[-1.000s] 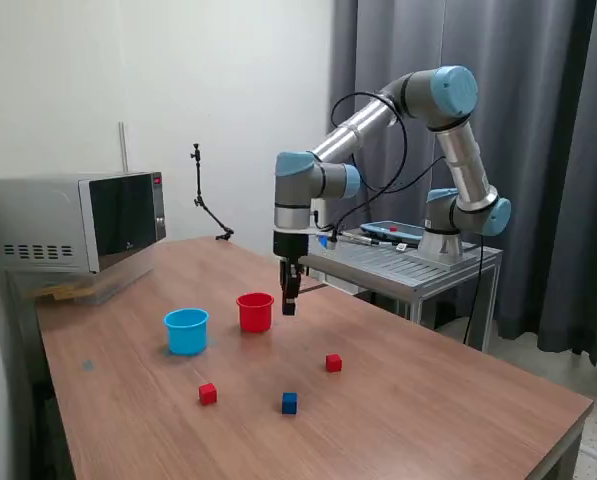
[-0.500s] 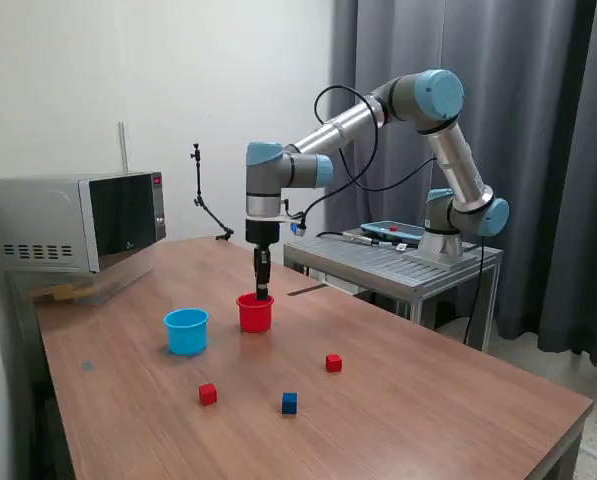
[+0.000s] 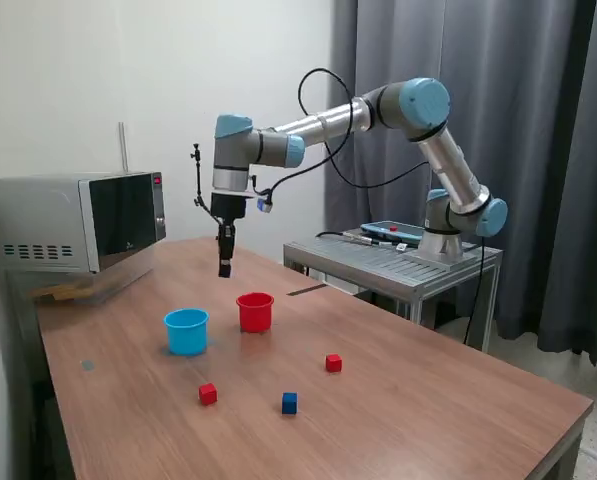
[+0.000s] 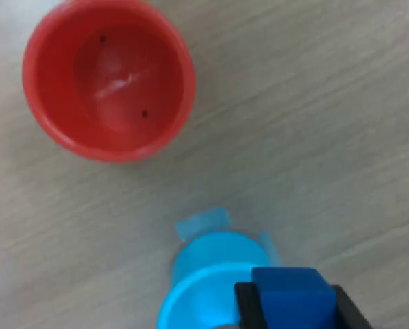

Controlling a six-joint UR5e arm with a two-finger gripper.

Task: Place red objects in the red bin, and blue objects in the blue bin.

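Wooden table (image 3: 398,400) in a plain room with grey curtains and a microwave (image 3: 73,222) at the exterior view's left. On the table stand a light blue cup (image 3: 186,330) and, to the exterior view's right of it, a red cup (image 3: 255,311); nearer the camera lie two red cubes (image 3: 208,393) (image 3: 333,363) and one dark blue cube (image 3: 289,402), all apart from one another. The tool (image 3: 224,266) hangs above the table, high over the two cups, fingers pointing down. In the wrist view its black fingers (image 4: 249,305) are closed on a second dark blue cube (image 4: 292,298), held over the near edge of the light blue cup (image 4: 204,281); the red cup (image 4: 108,79) appears empty.

Step in hand, as judged: carrying the held blue cube to the light blue cup. The next move calls for centring the cube over the cup's mouth, lowering a little, and spreading the fingers so that it drops inside. One blue and two red cubes then remain to be sorted.
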